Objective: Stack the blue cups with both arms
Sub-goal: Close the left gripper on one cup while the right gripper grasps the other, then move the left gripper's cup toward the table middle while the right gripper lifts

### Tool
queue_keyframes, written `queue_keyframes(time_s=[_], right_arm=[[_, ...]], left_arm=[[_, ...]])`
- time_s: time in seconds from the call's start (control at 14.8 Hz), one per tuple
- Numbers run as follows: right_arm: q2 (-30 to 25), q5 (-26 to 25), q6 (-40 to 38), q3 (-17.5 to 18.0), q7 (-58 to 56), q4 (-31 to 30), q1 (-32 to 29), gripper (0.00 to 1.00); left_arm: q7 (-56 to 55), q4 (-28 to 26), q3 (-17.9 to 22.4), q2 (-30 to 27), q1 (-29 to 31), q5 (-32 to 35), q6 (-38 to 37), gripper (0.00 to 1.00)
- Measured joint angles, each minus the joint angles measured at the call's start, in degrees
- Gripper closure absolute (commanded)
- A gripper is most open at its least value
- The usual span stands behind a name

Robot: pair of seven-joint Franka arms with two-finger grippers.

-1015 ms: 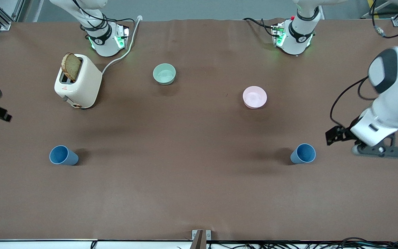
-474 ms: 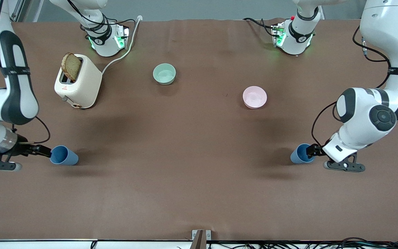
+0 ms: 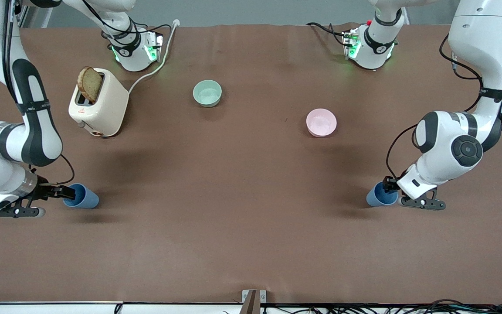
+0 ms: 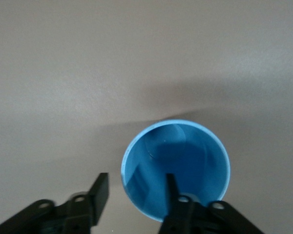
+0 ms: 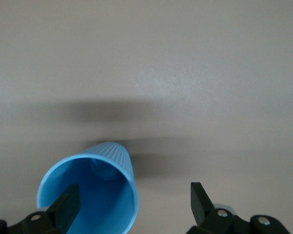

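Note:
Two blue cups stand upright, nearer to the front camera than the bowls. One cup (image 3: pixel 86 199) is toward the right arm's end of the table, the other (image 3: pixel 375 197) toward the left arm's end. My right gripper (image 3: pixel 66 192) is open at its cup's rim. In the right wrist view the gripper (image 5: pixel 133 197) has one finger inside the cup (image 5: pixel 100 187) and one outside. My left gripper (image 3: pixel 388 186) is open at the other cup. In the left wrist view the gripper (image 4: pixel 136 187) straddles the wall of that cup (image 4: pixel 185 158).
A cream toaster (image 3: pixel 103 111) holding a slice of bread stands near the right arm's base, with its cable running to the table's edge. A pale green bowl (image 3: pixel 207 93) and a pink bowl (image 3: pixel 321 122) sit mid-table, farther from the front camera than the cups.
Both arms have come in from the table's ends and down to the cups. Each open gripper now sits over its cup's rim. The cups have not moved.

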Motion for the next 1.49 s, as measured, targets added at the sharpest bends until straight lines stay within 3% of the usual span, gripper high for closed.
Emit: queue_keyframes(time_s=[0.14, 0.2, 0.34, 0.47, 0.61, 0.74, 1.02, 1.22, 1.49], right_arm=[[1.15, 0.00, 1.76, 0.03, -0.24, -0.39, -0.03, 0.08], [1.86, 0.00, 2.38, 0.08, -0.28, -0.46, -0.02, 0.17], [2.77, 0.00, 3.01, 0.14, -0.32, -0.46, 0.01, 0.43], [2.95, 0.00, 2.95, 0.18, -0.33, -0.47, 0.02, 0.79], [2.95, 0.00, 2.90, 0.25, -0.33, -0.47, 0.07, 0.97], [2.94, 0.00, 2.91, 0.26, -0.33, -0.45, 0.08, 0.99], [2.66, 0.02, 1.19, 0.34, -0.34, 1.29, 0.18, 0.99], [2.16, 0.02, -6.34, 0.43, -0.34, 6.43, 0.43, 0.99], [-1.18, 0.08, -10.93, 1.73, -0.33, 10.37, 0.58, 0.99]], left_arm=[[0.00, -0.18, 0.00, 0.43, 0.00, 0.00, 0.01, 0.95], [0.00, -0.17, 0.00, 0.58, 0.00, 0.00, 0.08, 0.99], [0.00, 0.12, -0.44, 0.37, 0.00, -0.17, 0.21, 1.00], [-0.01, 0.74, -0.77, 0.07, -0.14, -0.09, 0.23, 1.00], [-0.15, 2.11, -1.72, -0.35, -0.10, -0.11, -0.27, 1.00], [-3.89, 5.26, -5.12, -1.24, -0.09, -0.17, -4.98, 1.00], [-23.39, 12.51, -13.71, -2.44, -3.85, -0.16, -15.62, 1.00], [-39.31, 14.32, -14.32, -0.53, -12.78, -0.14, -15.93, 1.00], [-54.21, 18.78, -13.92, 7.79, -22.26, -0.03, -14.46, 1.00]])
